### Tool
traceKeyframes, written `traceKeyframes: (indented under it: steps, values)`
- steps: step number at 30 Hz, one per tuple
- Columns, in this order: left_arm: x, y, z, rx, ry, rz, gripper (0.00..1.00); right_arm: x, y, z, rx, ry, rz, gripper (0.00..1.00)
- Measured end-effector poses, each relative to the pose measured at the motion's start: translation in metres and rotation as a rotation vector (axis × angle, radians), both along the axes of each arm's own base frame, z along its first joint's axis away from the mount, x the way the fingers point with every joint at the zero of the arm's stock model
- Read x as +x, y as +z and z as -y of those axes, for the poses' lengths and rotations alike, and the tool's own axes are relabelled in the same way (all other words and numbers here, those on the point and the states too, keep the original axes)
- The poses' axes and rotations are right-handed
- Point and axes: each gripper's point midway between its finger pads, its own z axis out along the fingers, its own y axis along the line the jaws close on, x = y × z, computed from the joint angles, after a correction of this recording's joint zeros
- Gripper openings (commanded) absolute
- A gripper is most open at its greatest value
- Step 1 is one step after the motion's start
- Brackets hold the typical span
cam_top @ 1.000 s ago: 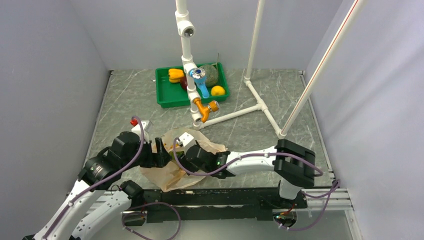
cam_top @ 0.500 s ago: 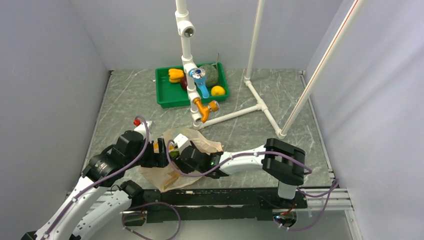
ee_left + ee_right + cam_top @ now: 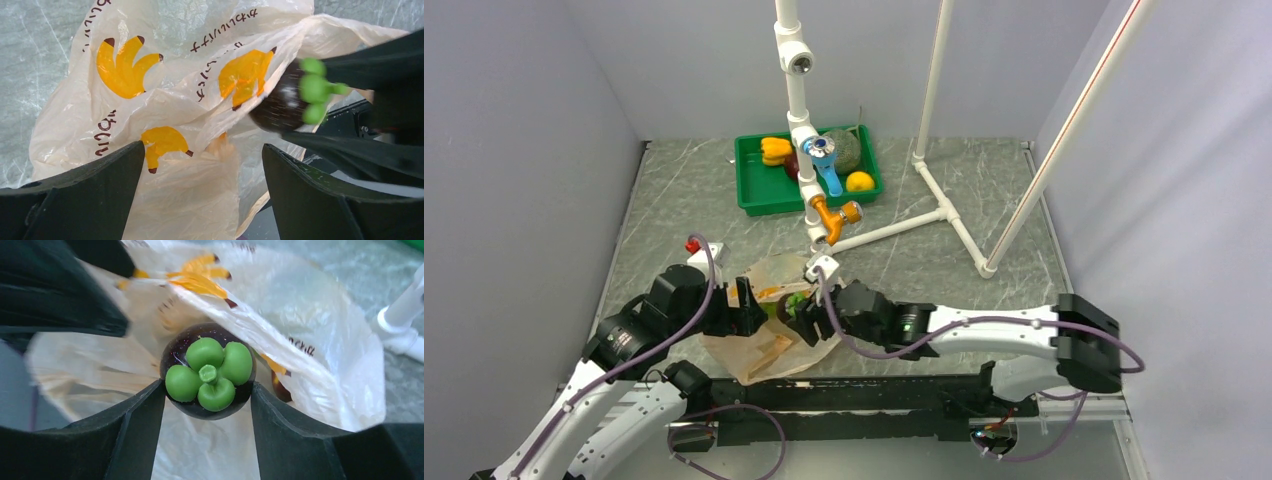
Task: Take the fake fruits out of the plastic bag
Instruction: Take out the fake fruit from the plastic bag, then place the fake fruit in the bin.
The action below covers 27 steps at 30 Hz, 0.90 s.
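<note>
The only writing I can find from here is on the plastic bag: dark brown Japanese-style lettering, printed in short lines among yellow banana prints. In the left wrist view one line runs slantwise near the bag's top, a second drops below it beside a banana print, and a third stands near the left edge (all tilted to my camera, so I can't make out the words). The right wrist view shows a few more brown characters, blurred. From the top view the print is too small to read.
</note>
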Motion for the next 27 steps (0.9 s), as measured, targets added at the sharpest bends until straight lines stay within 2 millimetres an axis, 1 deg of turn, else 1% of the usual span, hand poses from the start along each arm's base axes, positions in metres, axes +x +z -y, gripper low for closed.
traceKeyframes:
  steps: [1,3,7,9,11,13,15,17,19,21,22,24,27]
  values:
    - [0.0,0.0,0.0,0.001,0.002,0.002,0.94,-0.003,0.018,0.001,0.047,0.013,0.006,0.0]
    - [0.002,0.0,-0.002,0.007,0.013,0.009,0.95,-0.007,0.042,0.005,0.109,0.029,0.015,0.0]
    - [0.002,0.003,-0.004,0.001,0.02,0.028,0.96,-0.018,0.082,0.027,0.208,0.048,0.032,0.0]
    - [0.0,0.008,-0.005,-0.016,0.02,0.052,0.95,-0.019,0.104,0.044,0.252,0.031,0.052,0.0]
    - [0.0,0.015,-0.005,-0.039,0.019,0.084,0.95,-0.016,0.122,0.062,0.286,-0.014,0.076,0.0]
    - [0.0,0.023,-0.005,-0.055,0.018,0.109,0.95,-0.008,0.137,0.09,0.304,-0.097,0.104,0.0]
    - [0.002,0.035,-0.005,-0.066,0.013,0.14,0.99,0.002,0.146,0.116,0.311,-0.183,0.128,0.0]
    - [0.005,0.053,-0.004,-0.071,0.001,0.188,0.99,0.016,0.149,0.143,0.297,-0.289,0.151,0.0]
    - [0.011,0.068,-0.003,-0.058,-0.01,0.228,0.99,0.032,0.147,0.167,0.268,-0.391,0.168,0.0]
    - [0.021,0.076,-0.001,-0.017,-0.026,0.243,0.99,0.053,0.143,0.19,0.222,-0.504,0.183,0.0]
    - [0.028,0.076,0.001,0.013,-0.037,0.239,0.99,0.065,0.139,0.199,0.193,-0.554,0.185,0.0]
    - [0.042,0.07,0.007,0.078,-0.063,0.215,0.99,0.085,0.126,0.213,0.135,-0.63,0.174,0.0]
    - [0.06,0.044,0.022,0.173,-0.146,0.145,0.99,0.121,0.097,0.227,0.053,-0.71,0.108,0.0]
